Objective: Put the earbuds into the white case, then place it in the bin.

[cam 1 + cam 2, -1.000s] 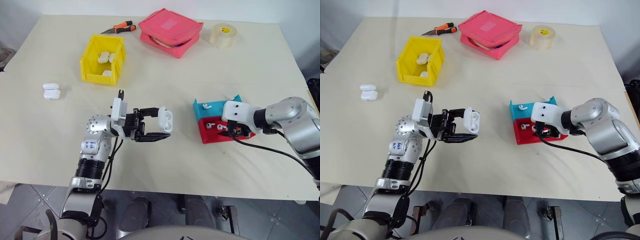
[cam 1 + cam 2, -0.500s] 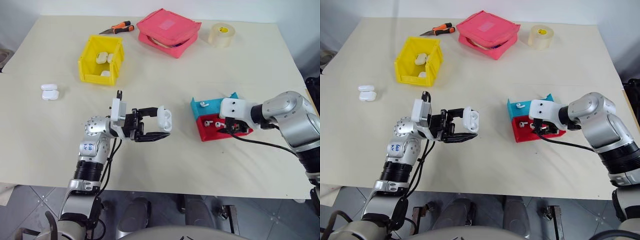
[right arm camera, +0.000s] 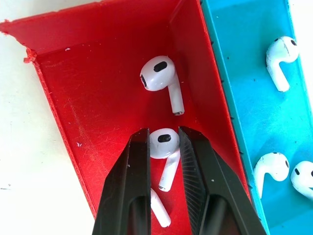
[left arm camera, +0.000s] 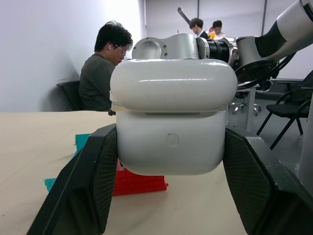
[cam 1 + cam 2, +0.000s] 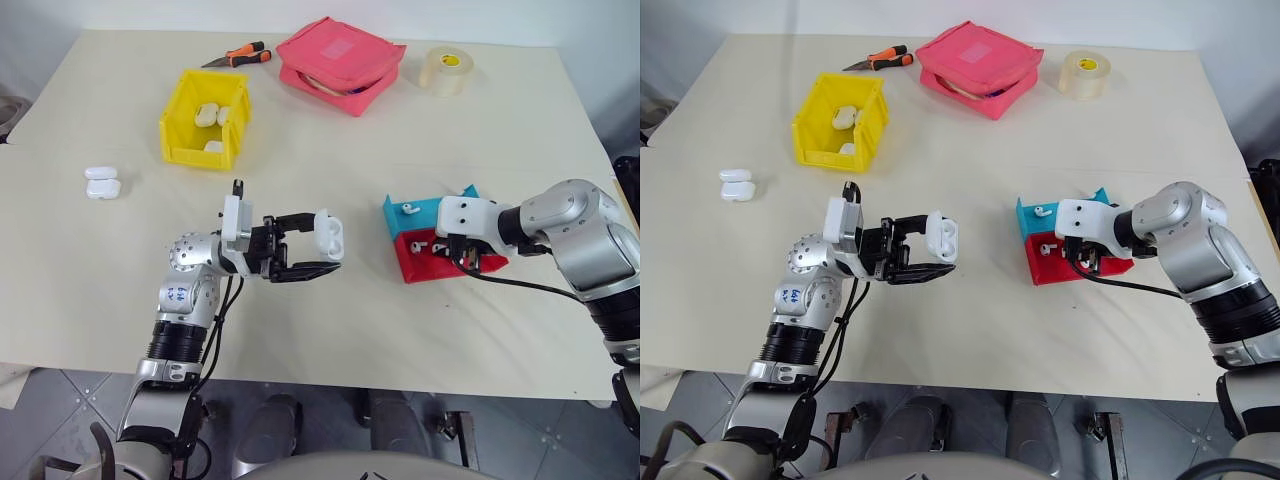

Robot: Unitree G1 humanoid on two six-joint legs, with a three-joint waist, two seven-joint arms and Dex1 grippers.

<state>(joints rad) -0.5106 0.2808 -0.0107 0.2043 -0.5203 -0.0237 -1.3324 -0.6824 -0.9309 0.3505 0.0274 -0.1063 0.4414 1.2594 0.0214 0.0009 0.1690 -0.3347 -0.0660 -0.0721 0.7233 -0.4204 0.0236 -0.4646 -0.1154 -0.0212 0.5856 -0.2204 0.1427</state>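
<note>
We judge the earbud [image 3: 164, 138] between our right end effector [image 3: 164, 147] fingers to be almost weightless, hard and glossy, so it can squirt out of a pinch. The rounded head is the place to take it, not the thin stem. It lies in the red tray [image 3: 98, 93], beside a second earbud [image 3: 157, 73]; more sit in the teal tray [image 3: 244, 73]. The fingers stand at either side of its head, closed to about its width; we cannot tell whether they press it.

Our left end effector [image 5: 318, 250] is clamped on the white case [image 5: 330, 236], lid open, above the tabletop [image 5: 350, 150]. The bin [image 5: 180, 125] stands well apart, with look-alike cases inside.

Against a second ago, the right fingers have drawn in from a wider gap. The left grip is unchanged.
</note>
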